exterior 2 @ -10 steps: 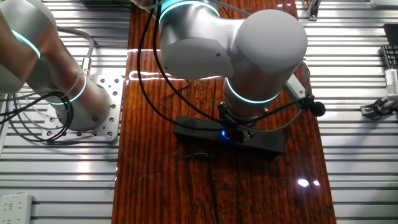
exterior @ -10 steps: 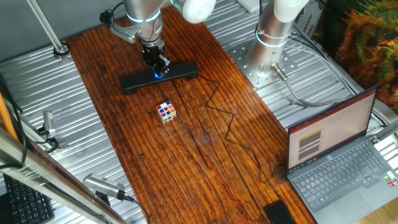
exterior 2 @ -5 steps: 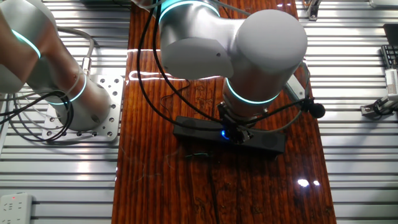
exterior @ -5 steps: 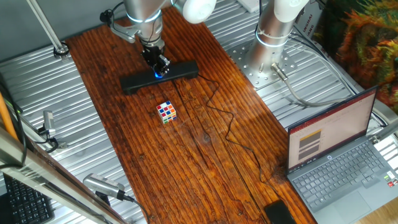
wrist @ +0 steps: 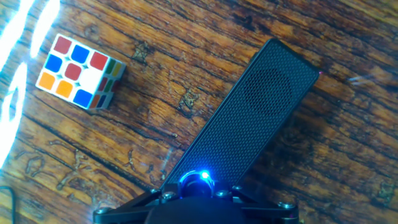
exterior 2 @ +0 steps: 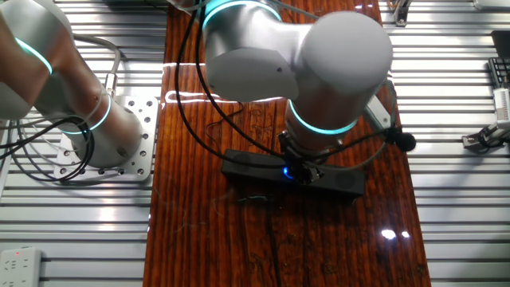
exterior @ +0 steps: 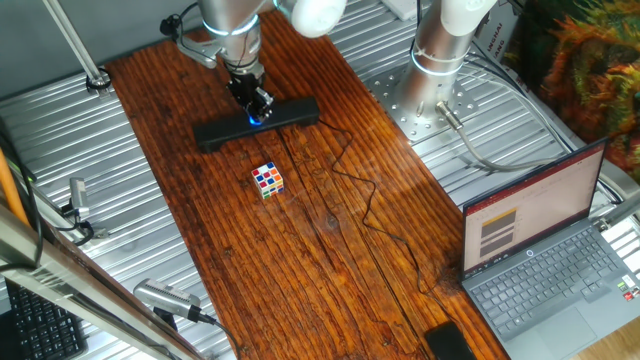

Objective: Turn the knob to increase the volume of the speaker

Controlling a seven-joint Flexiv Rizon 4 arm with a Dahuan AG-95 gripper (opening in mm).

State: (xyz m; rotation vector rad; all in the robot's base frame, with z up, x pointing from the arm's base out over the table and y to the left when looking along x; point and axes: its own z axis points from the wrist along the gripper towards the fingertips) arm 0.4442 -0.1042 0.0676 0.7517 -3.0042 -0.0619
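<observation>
Blue light glows from the knob [wrist: 201, 179] right at the jaws, which sit down over it at the middle of the speaker [exterior: 256, 123]; whether they are clenched on it or released I cannot tell, since the hand's own body hides the fingertips. The speaker lies flat across the far end of the wooden desk [exterior: 300, 250]. A multicoloured cube [exterior: 267, 180] rests near it, apart from the bar.

Dark wooden tabletop [exterior: 300, 250] on ribbed metal bench [exterior: 60, 150]; open laptop [exterior: 545, 255] at side; glare patches on wood.
</observation>
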